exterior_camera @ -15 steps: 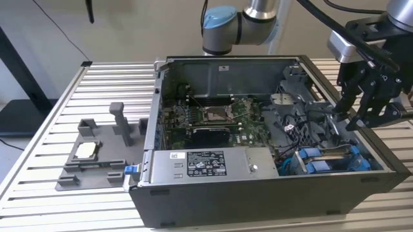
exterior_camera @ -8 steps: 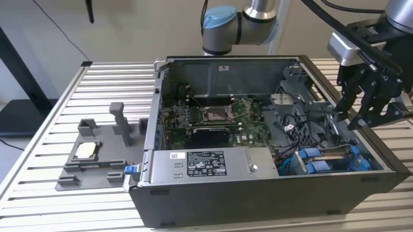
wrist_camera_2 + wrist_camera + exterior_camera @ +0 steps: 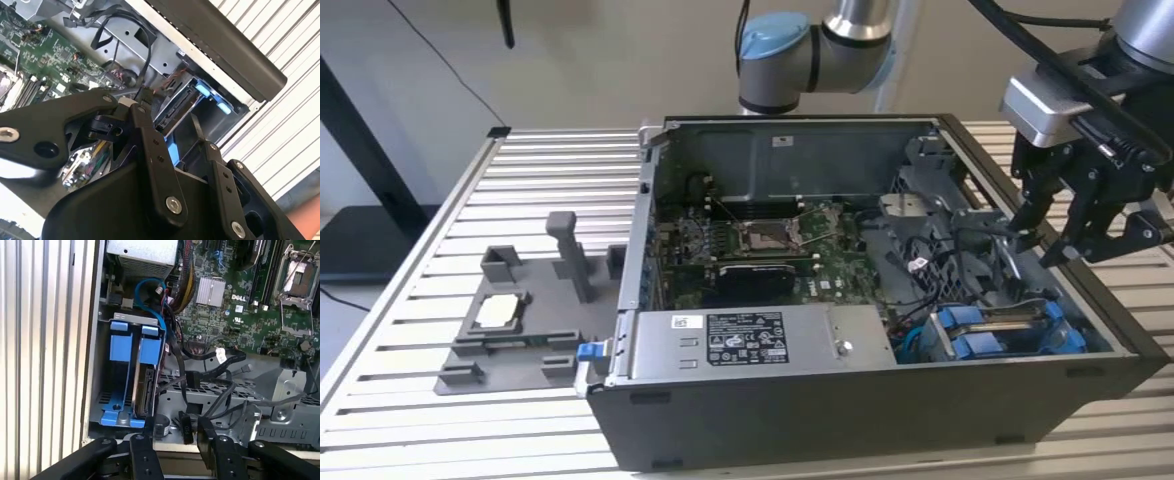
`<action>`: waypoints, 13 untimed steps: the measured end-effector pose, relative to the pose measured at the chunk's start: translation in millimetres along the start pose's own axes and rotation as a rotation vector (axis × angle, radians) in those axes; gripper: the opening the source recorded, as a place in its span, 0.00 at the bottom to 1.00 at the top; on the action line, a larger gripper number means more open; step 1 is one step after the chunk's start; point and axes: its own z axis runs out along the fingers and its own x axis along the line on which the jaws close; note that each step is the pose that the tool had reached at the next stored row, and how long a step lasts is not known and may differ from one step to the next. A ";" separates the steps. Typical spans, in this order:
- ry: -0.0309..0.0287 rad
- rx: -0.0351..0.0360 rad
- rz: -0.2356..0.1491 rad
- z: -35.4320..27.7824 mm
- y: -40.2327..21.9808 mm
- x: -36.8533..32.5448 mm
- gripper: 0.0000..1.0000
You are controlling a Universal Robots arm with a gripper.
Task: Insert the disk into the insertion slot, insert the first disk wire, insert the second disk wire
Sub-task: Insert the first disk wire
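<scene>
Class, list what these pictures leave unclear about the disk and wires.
Face of the disk: first wrist view, hidden inside the cage; one edge shows.
Whether any wire is plugged into the disk: second wrist view, gripper covers that end.
Cage bottom: exterior view, behind the case wall.

A slatted metal table (image 3: pixel 560 170) carries an open computer case (image 3: pixel 854 420) and a grey fixture tray (image 3: pixel 520 350)

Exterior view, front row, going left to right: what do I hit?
Grey fixture tray → power supply box → insertion slot. The gripper hangs over the slot's span, so it is left out of the order.
</scene>
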 end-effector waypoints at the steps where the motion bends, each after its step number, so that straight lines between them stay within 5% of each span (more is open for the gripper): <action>1: -0.0009 0.0012 -0.009 0.2 -0.1 -0.4 0.47; 9: -0.0055 0.0013 -0.042 2.2 -0.4 -4.8 0.47; 13: -0.0054 0.0012 -0.042 2.7 -0.4 -5.5 0.38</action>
